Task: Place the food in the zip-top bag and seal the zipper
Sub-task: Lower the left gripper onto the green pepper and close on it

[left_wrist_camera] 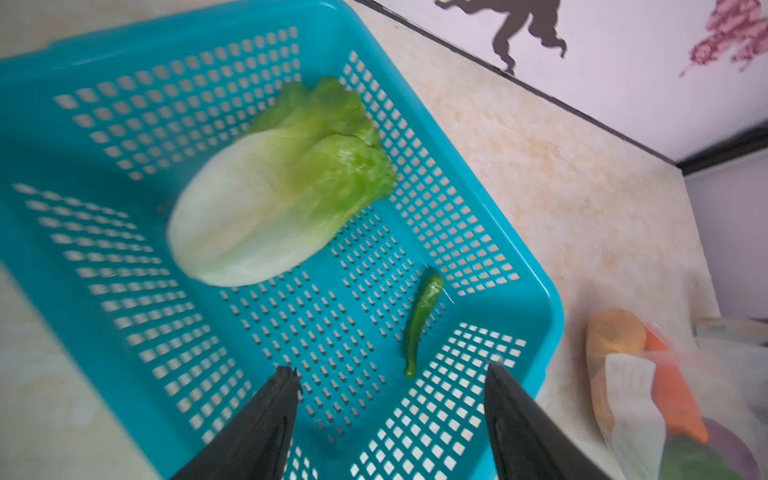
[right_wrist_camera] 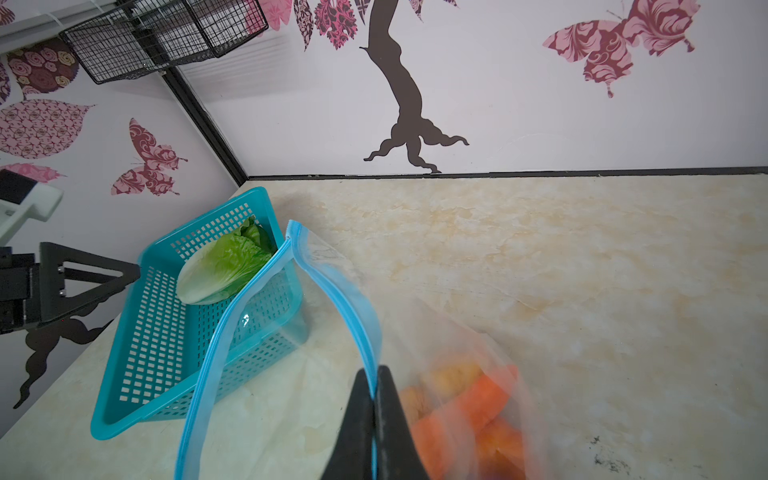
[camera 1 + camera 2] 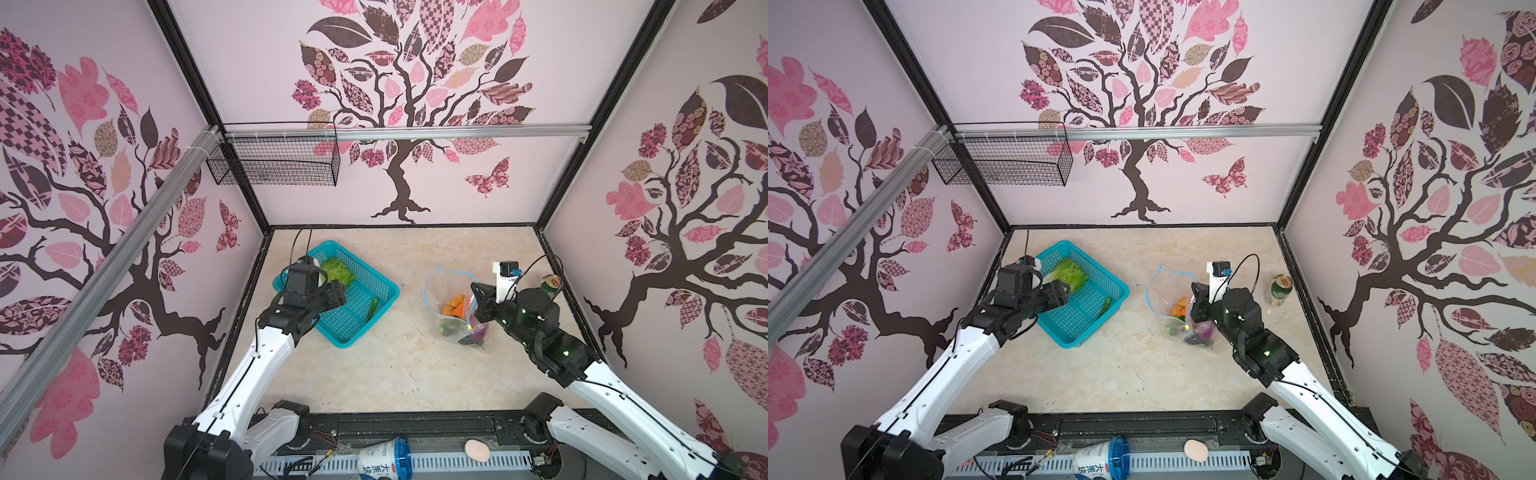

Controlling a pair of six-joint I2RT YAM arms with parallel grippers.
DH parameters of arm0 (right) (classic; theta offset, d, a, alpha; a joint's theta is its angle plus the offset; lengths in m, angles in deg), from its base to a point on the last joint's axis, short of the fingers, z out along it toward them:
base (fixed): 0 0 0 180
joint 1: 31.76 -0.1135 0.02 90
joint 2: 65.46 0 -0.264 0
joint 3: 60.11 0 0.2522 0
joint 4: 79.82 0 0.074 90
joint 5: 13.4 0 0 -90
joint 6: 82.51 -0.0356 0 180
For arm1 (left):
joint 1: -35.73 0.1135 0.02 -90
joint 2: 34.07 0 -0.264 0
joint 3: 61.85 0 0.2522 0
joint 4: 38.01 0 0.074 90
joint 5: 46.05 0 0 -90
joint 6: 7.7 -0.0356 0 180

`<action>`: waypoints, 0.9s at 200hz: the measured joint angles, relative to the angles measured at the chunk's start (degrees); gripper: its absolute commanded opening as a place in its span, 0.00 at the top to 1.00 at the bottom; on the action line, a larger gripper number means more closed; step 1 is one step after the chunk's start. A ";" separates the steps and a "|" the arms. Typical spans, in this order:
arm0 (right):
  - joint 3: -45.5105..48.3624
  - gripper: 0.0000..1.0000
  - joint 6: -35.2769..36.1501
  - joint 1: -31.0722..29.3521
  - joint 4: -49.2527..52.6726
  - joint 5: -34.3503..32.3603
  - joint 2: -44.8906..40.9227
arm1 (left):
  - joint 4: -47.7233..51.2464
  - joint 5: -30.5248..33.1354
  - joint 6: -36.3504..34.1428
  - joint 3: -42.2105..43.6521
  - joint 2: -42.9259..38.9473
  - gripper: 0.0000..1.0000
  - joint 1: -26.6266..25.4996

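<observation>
Item 1: zip-top bag [image 3: 444, 299], a large crinkly clear plastic pouch at 3 o'clock on the marbled beige counter [image 3: 374, 365], mouth gaping; an orange carrot [image 3: 457, 305] and a purple onion [image 3: 1204, 331] are inside. Film judged limp and slippery; best held by its stiffer rim

Item 2: zipper [image 2: 332, 286], a thin light-blue strip round the mouth, unsealed. Right pincer [image 2: 376, 374] closed tight on this strip, holding one lip up

Item 3: green-and-white leafy toy lettuce [image 1: 282, 187], in the teal perforated plastic basket [image 1: 124, 83] at 9 o'clock. Judged light but bulky; take across the firmer-looking pale stem end

Item 4: small green chilli [image 1: 422, 324], same basket. Thin, likely to slip; pinch mid-length

Item 5: left pincer [image 1: 392, 368], jaws wide apart, empty, above the basket

Views: only the right wrist view shows the pinch on the strip; only the top views show the tiny yellow slider [image 3: 469, 327] at the strip's 6 o'clock end; the left wrist view alone shows plainly how wide the left jaws stand
</observation>
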 measured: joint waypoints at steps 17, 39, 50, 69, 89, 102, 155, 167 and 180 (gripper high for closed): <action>0.00 1.00 0.02 0.00 0.00 0.00 0.00 | -0.79 -4.04 -2.58 -1.53 4.87 0.31 -0.50; 0.00 1.00 0.02 0.00 0.00 -0.02 0.00 | -0.15 -6.80 -6.54 -3.93 10.78 0.32 -2.23; 0.02 1.00 0.02 0.00 0.02 -0.02 0.00 | 0.63 -7.32 -8.72 -5.44 13.94 0.32 -3.76; 0.35 1.00 0.02 0.00 -0.04 -0.02 0.00 | 1.55 -7.34 -12.31 -7.72 19.02 0.33 -6.62; 0.50 1.00 0.02 0.00 -0.02 -0.02 0.00 | 1.92 -7.02 -14.69 -8.92 23.63 0.35 -8.61; 0.50 1.00 0.02 0.00 -0.02 -0.02 0.00 | 2.03 -6.80 -15.74 -9.35 26.47 0.36 -8.98; 0.50 1.00 0.02 0.00 -0.02 -0.02 0.00 | 2.16 -6.21 -18.78 -10.95 34.16 0.37 -8.90; 0.50 1.00 0.02 0.00 -0.02 -0.02 0.00 | 2.08 -6.25 -19.08 -10.95 35.08 0.38 -8.96; 0.52 1.00 0.02 0.00 -0.02 -0.02 0.00 | 1.92 -6.23 -19.23 -10.95 36.09 0.38 -9.05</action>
